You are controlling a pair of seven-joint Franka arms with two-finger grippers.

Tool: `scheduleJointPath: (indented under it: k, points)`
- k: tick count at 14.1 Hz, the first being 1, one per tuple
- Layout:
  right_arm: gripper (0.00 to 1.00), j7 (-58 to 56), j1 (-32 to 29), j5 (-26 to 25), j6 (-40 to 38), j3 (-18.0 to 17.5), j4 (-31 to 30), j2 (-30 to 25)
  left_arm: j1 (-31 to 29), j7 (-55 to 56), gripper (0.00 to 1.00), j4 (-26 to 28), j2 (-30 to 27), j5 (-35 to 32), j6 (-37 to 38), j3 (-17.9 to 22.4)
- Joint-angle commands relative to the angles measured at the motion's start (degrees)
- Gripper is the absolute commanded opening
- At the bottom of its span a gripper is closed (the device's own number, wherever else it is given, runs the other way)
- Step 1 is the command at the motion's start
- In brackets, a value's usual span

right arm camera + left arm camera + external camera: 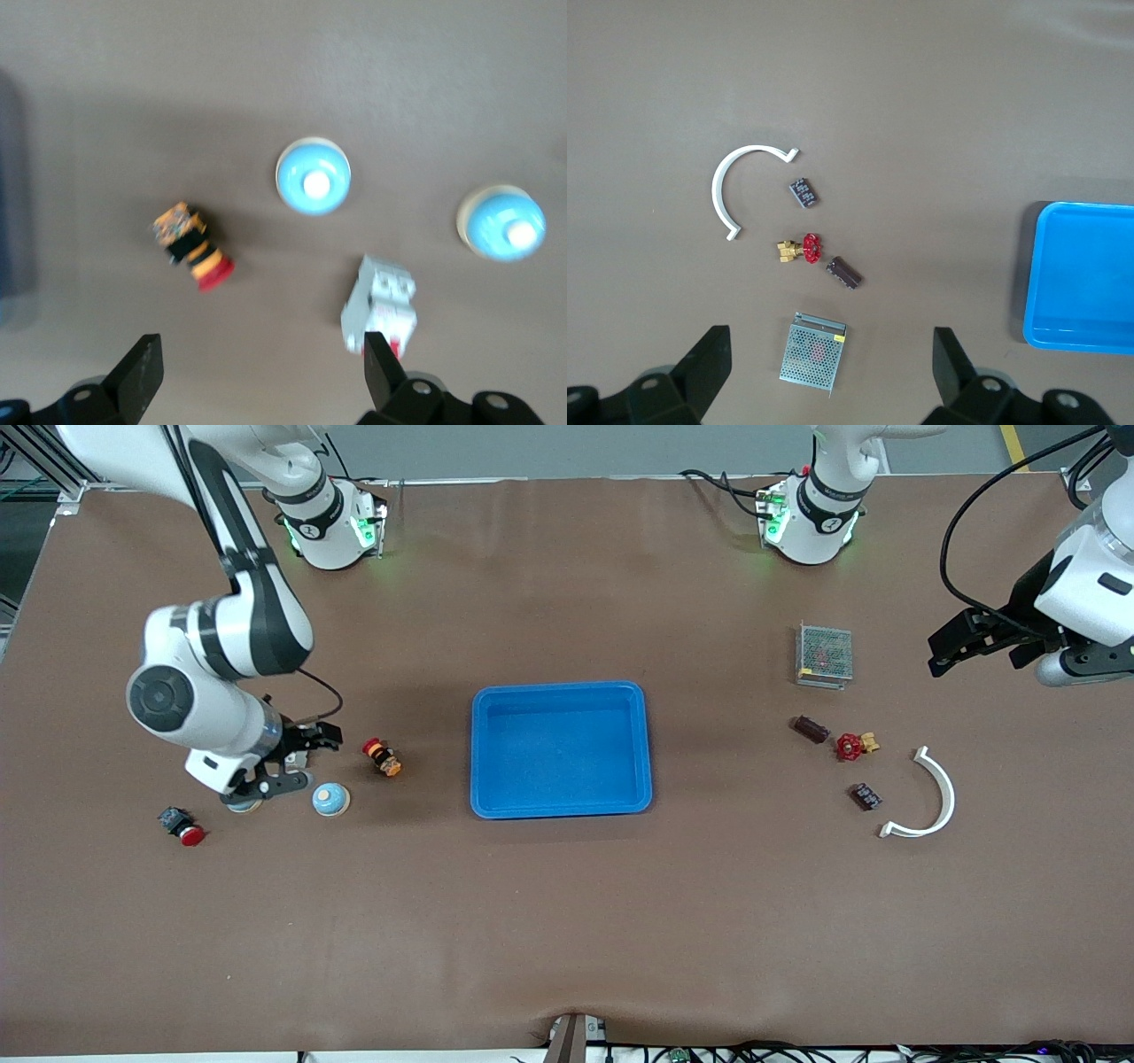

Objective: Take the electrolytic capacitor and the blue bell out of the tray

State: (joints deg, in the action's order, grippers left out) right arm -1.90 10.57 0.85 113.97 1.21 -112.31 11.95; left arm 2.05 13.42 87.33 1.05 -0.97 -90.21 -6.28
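Front view: the right gripper (310, 760), fingers spread wide and empty, hangs low at mid-frame just beside a blue-domed bell (330, 800). The left gripper (979, 660), also wide open and empty, hovers at the left arm's end, higher in the frame than the dark cylindrical capacitor (811, 729) beside a red-handled valve (850, 746).

Your front camera looked down from high across the counter (567, 921), facing both bases. Each wrist camera looked straight down, closer. The left wrist view shared the tray (1085, 276) and bracket (725, 190) with the front view; the right shared two bells (313, 176).
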Motion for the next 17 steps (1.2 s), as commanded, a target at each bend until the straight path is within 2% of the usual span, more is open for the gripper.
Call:
scheduleJointPath:
  k: [1,5,8,11,17]
  points:
    - [1.00,5.0,0.9,-0.6,-5.8,-0.1,-1.7,-7.9,-0.9,-1.0,1.00,1.0,-1.3,0.1,-0.6,-0.9]
    - [1.00,5.1,-1.3,-2.4,-10.6,0.4,-1.4,-16.0,0.6,-0.7,1.00,2.3,-2.4,0.1,-0.7,-0.5]
    - [1.00,2.4,-6.2,-4.0,-12.2,0.4,-1.2,-20.6,1.2,-0.7,1.00,6.8,-5.3,0.1,-2.0,-0.2]
    - [1.00,-1.3,-11.3,-3.6,-12.7,0.4,-0.3,-22.2,1.3,-0.8,1.00,6.4,-5.3,0.1,-2.2,0.1]
    - [1.00,-1.3,-14.5,-3.6,-13.8,0.4,2.7,-22.9,1.3,-0.8,1.00,3.8,-4.0,0.1,-2.1,1.4]
